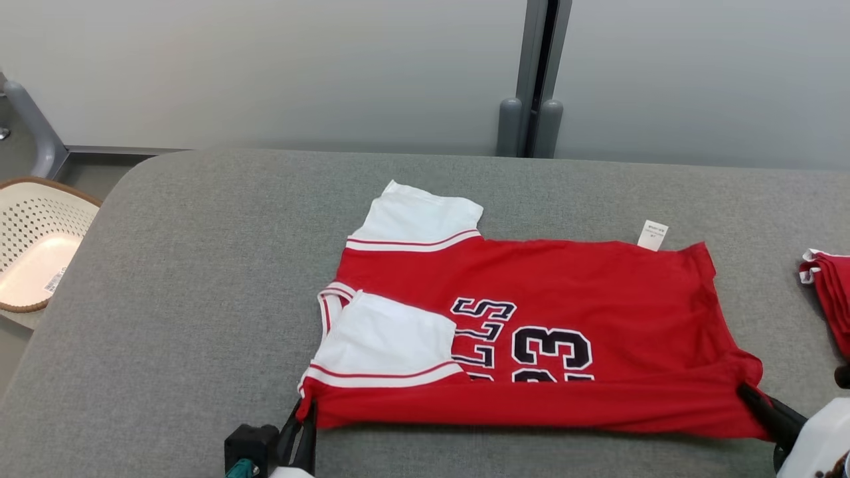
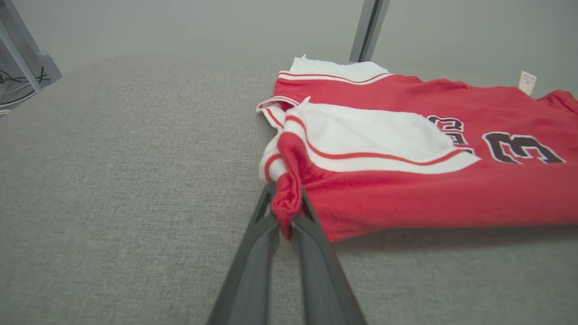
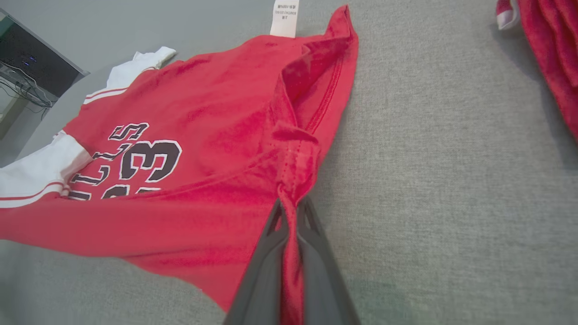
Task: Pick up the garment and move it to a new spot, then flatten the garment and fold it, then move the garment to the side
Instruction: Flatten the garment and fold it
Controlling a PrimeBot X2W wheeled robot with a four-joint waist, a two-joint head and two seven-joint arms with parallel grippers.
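The garment [image 1: 564, 292] is a red jersey with white sleeves and dark lettering, spread sideways on the grey table [image 1: 199, 299], its near edge folded up over the numbers. My left gripper [image 1: 304, 417] is shut on the near shoulder corner; in the left wrist view the garment [image 2: 406, 180] bunches between the left gripper [image 2: 285, 212] tips. My right gripper [image 1: 749, 393] is shut on the near hem corner; the right wrist view shows the garment [image 3: 203, 135] pinched in the right gripper [image 3: 291, 210]. A white label [image 1: 653, 235] sticks out at the far hem.
Other red cloth [image 1: 830, 292] lies folded at the table's right edge, also red cloth [image 3: 551, 54] in the right wrist view. A white perforated basket [image 1: 36, 242] stands off the table's left side. A grey wall with a dark post [image 1: 539, 79] runs behind.
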